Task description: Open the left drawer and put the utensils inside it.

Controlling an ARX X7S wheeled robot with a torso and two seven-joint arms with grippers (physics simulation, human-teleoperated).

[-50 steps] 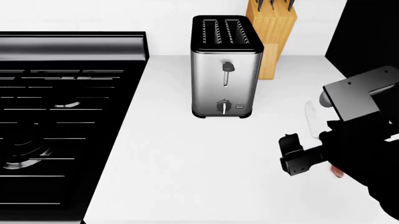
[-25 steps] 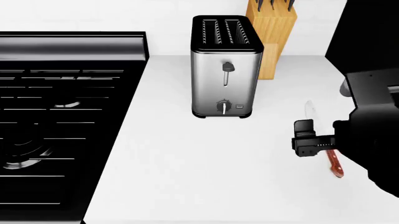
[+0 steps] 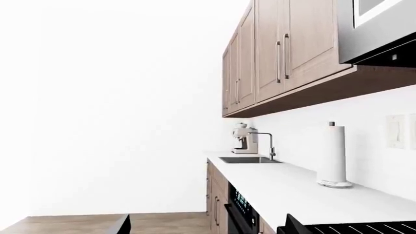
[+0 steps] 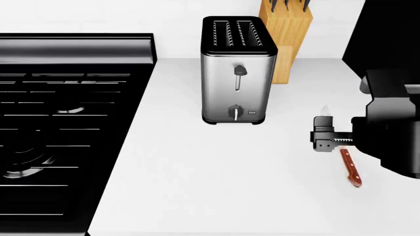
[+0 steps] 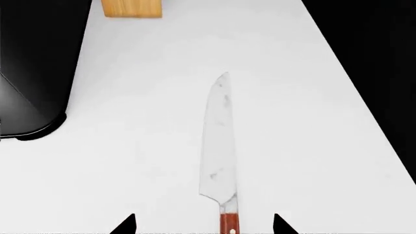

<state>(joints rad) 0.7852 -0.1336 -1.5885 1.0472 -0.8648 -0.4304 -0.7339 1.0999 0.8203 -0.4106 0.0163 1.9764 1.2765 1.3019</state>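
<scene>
White counter (image 4: 196,187): broad bare working surface, bearing the toaster, knife block and kitchen knife. Black stove (image 4: 59,132): occupies the left side, grates idle. Steel toaster (image 4: 237,73): upright at the far middle of the counter, clear of the work. Wooden knife block (image 4: 288,39): just right of and behind the toaster, against the wall, its black-handled knives stowed and no part of the job. Right gripper (image 4: 323,140): hangs low over the right side of the counter with fingers spread, astride the knife where blade meets handle, apparently lined up for a pinch; nothing held. Kitchen knife (image 5: 219,146): lies flat on the counter, silver blade pointing far, reddish-brown handle toward the near edge, its neck between the two fingertips in the right wrist view, so that a closing grip would likely take it near its balance. Left gripper: aimed away along a distant counter run; open or closed cannot be told. Left drawer and spatula: not in sight.
</scene>
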